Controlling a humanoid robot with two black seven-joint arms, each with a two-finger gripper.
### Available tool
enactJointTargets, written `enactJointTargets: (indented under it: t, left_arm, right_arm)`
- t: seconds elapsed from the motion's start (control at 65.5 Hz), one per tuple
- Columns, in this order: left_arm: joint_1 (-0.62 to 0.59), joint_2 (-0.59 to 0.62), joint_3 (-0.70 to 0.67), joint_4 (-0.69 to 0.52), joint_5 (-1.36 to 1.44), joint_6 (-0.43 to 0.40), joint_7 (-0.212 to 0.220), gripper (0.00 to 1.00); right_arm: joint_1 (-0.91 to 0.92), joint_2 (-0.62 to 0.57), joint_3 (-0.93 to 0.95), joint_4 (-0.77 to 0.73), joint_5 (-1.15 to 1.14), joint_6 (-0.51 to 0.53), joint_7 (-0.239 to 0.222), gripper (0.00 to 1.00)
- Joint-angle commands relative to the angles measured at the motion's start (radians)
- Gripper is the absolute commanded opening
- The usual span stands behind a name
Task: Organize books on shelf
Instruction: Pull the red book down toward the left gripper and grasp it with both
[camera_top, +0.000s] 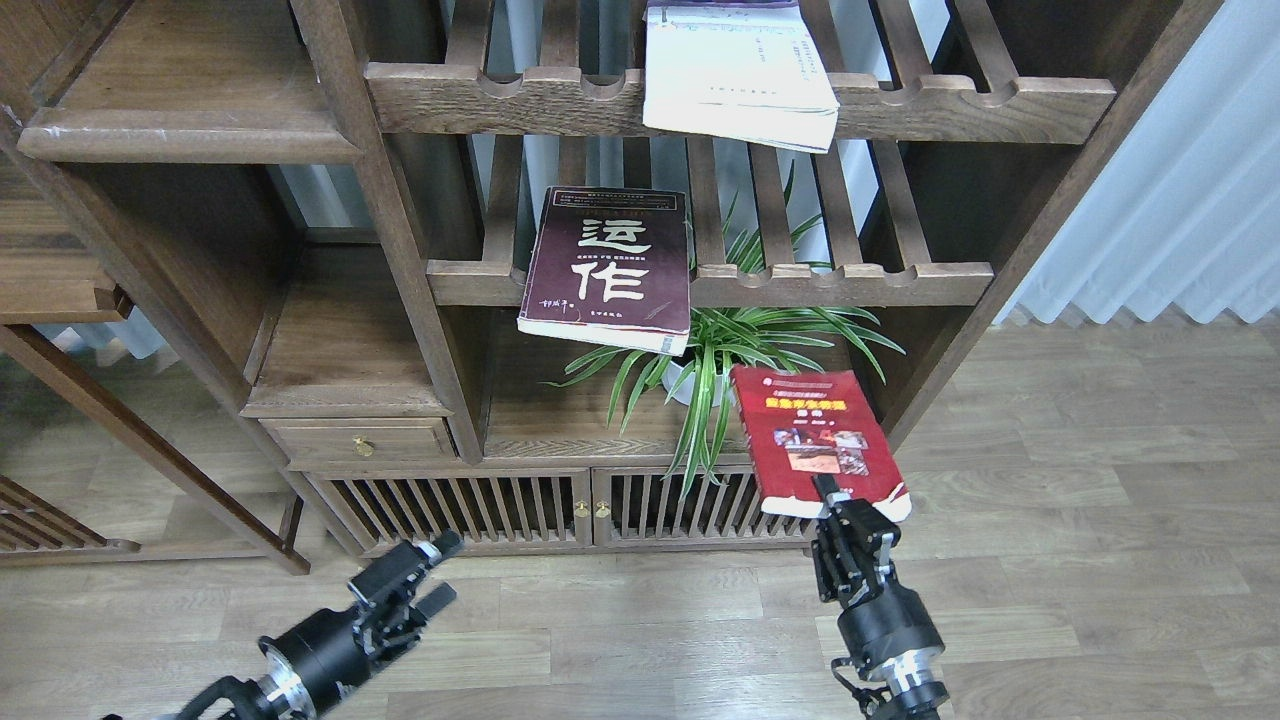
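Observation:
My right gripper (835, 500) is shut on the near edge of the red book (812, 436) with cover photos, holding it in the air in front of the low cabinet, cover up. The dark maroon book (608, 268) with white characters lies on the middle slatted rack and overhangs its front rail. The thick white book (738, 72) lies on the upper slatted rack, also overhanging. The solid dark-brown shelf board (190, 132) with a scuffed front edge is at the upper left and bears nothing. My left gripper (425, 575) is open and empty, well above the floor.
A green spider plant (720, 355) in a white pot stands on the cabinet top behind the red book. The low cabinet (580, 505) has slatted doors. A small drawer (362, 438) is at the left. A white curtain (1170, 180) hangs at the right.

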Motion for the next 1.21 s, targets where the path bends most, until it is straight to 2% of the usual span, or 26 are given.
enactJointTargets:
  t: [0.0, 0.137, 0.244, 0.259, 0.321, 0.427, 0.534, 0.626, 0.763, 0.855, 1.023, 1.19]
  left_arm:
    - [0.006, -0.049, 0.001, -0.002, -0.001, 0.0, 0.0, 1.0]
    - [0.006, -0.076, 0.001, -0.006, -0.003, 0.0, 0.0, 1.0]
    - [0.008, -0.092, 0.004, -0.006, -0.003, 0.0, -0.051, 1.0]
    - [0.009, -0.099, 0.007, -0.005, -0.001, 0.0, -0.073, 1.0]
    - [0.009, -0.109, 0.014, 0.0, -0.001, 0.0, -0.084, 1.0]
    - [0.008, -0.118, 0.036, 0.003, -0.001, 0.0, -0.087, 1.0]
    - [0.008, -0.142, 0.045, 0.004, -0.001, 0.0, -0.087, 1.0]
    - [0.006, -0.156, 0.047, 0.011, 0.0, 0.0, -0.087, 1.0]
    - [0.008, -0.159, 0.047, 0.014, -0.001, 0.0, -0.087, 0.9]
    - [0.008, -0.159, 0.045, 0.014, -0.003, 0.0, -0.087, 0.86]
    - [0.008, -0.159, 0.045, 0.014, -0.003, 0.0, -0.087, 0.64]
    - [0.006, -0.159, 0.047, 0.012, -0.003, 0.0, -0.087, 0.56]
  right_arm:
    - [-0.001, 0.0, -0.062, -0.006, -0.005, 0.0, -0.034, 0.04]
    - [-0.001, 0.0, -0.117, -0.009, -0.006, 0.0, -0.062, 0.04]
    - [-0.001, 0.0, -0.154, -0.009, -0.006, 0.0, -0.073, 0.04]
    - [-0.001, 0.0, -0.171, -0.009, -0.006, 0.0, -0.088, 0.04]
    - [-0.001, 0.0, -0.189, -0.009, -0.006, 0.0, -0.099, 0.04]
    - [-0.001, 0.0, -0.211, -0.008, -0.014, 0.0, -0.107, 0.04]
    - [-0.001, 0.0, -0.239, -0.008, -0.014, 0.0, -0.142, 0.04]
    - [-0.001, 0.0, -0.254, -0.008, -0.014, 0.0, -0.148, 0.04]
    - [-0.001, 0.0, -0.26, 0.002, -0.014, 0.0, -0.149, 0.05]
    - [-0.001, 0.0, -0.277, 0.002, -0.017, 0.0, -0.156, 0.05]
    - [-0.001, 0.0, -0.28, 0.002, -0.019, 0.0, -0.159, 0.05]
    - [-0.001, 0.0, -0.282, 0.002, -0.019, 0.0, -0.159, 0.05]
